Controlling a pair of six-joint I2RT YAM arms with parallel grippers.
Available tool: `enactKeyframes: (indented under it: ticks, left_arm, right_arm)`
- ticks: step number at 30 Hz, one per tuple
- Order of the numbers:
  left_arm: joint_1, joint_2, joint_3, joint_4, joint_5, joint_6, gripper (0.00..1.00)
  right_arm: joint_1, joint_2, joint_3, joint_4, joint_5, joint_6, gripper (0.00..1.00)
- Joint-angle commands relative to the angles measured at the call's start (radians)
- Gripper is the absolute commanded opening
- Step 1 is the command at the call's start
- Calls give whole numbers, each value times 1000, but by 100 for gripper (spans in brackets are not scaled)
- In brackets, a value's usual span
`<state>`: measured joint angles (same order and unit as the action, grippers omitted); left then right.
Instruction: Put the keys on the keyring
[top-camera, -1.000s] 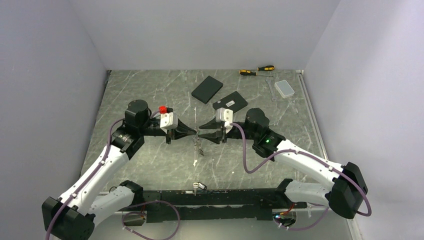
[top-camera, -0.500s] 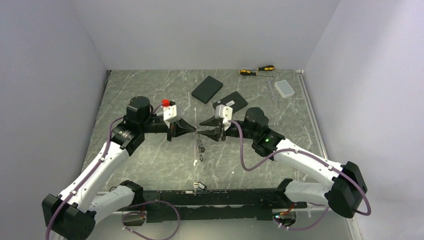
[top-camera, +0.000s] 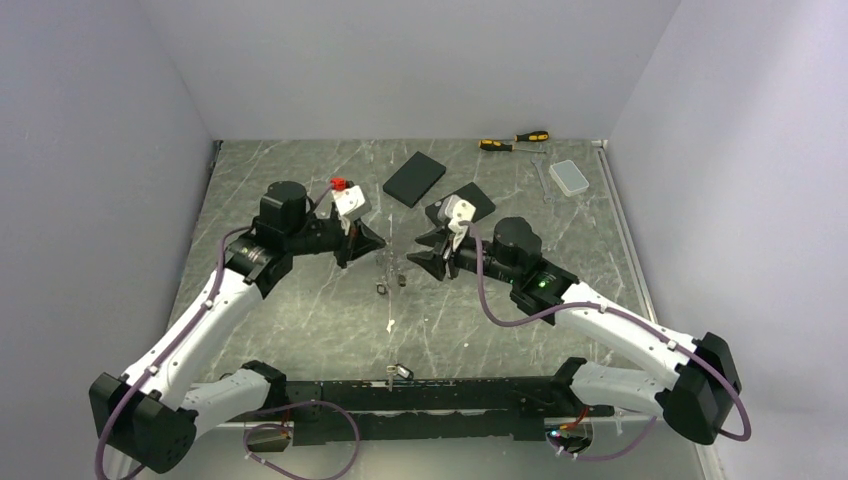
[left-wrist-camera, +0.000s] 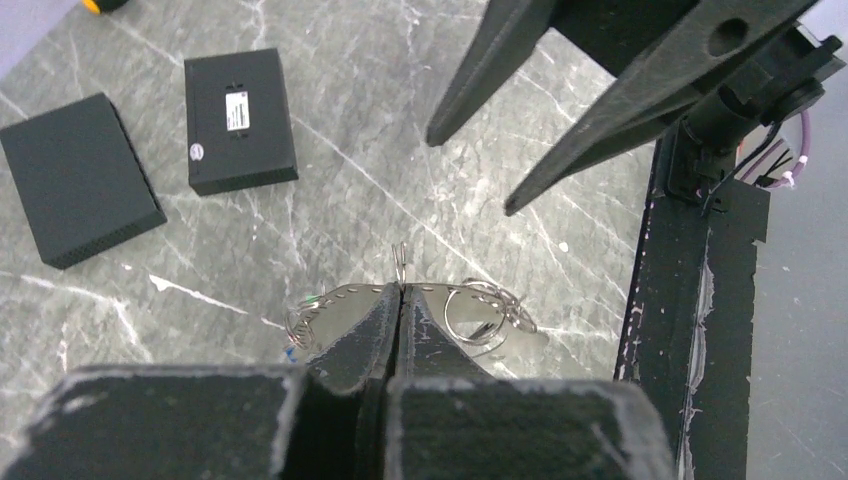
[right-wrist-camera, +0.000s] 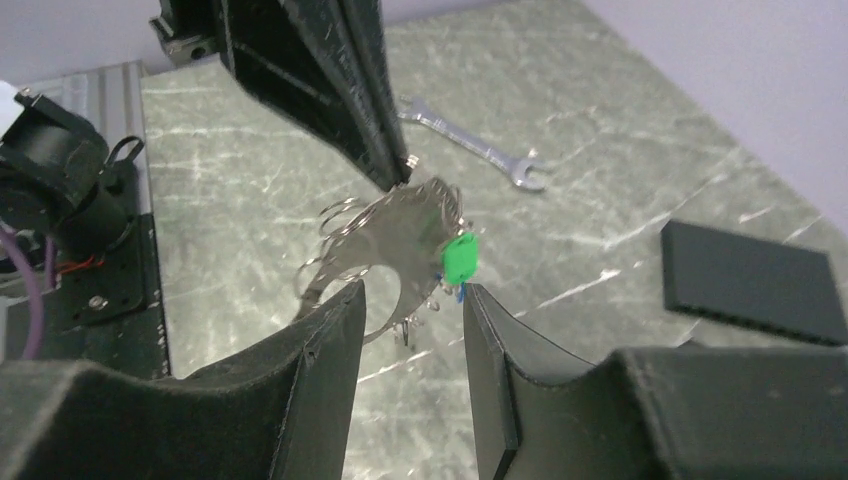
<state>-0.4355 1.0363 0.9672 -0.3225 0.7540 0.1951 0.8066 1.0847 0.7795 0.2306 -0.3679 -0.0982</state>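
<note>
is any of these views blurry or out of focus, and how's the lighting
Right wrist: the keys are smeared and soft, only the green head stands out; the wrench behind is sharper. Left wrist: the black boxes are crisp, the left gripper close to the lens slightly soft. Top external: even light, faint shadows, no glare, keys too small to resolve.

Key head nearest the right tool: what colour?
The key head is bright green, clearest in the right wrist view.

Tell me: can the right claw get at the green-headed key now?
Probably yes. The right claw is open and the green-headed key hangs just ahead of its jaws, nothing between them. The left claw, shut, holds the keyring there.
</note>
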Motion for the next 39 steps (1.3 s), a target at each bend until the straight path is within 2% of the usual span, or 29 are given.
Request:
enactKeyframes:
  ticks: [1, 6, 11, 15, 22, 28, 39]
  left_arm:
    - [-3, 25, 71, -25, -99, -36, 0]
    - [5, 64, 86, -39, -330, -96, 0]
    - [32, 87, 96, -27, -519, -188, 0]
    - [44, 77, 94, -29, -539, -189, 0]
    - [55, 54, 92, -55, -554, -143, 0]
    - [56, 58, 100, -75, -639, -140, 0]
    - [57, 39, 90, -66, -641, -128, 0]
  right_arm:
    - [3, -9, -3, -101, 11, 109, 45]
    - [15, 7, -70, -64, -125, 202, 45]
    - [113, 44, -97, -154, -104, 114, 45]
    - [185, 81, -143, -173, -146, 12, 45]
    - [235, 167, -242, 19, -191, -98, 45]
    - [268, 257, -248, 109, -190, -147, 44]
    - [302, 341, -265, 94, -138, -239, 42]
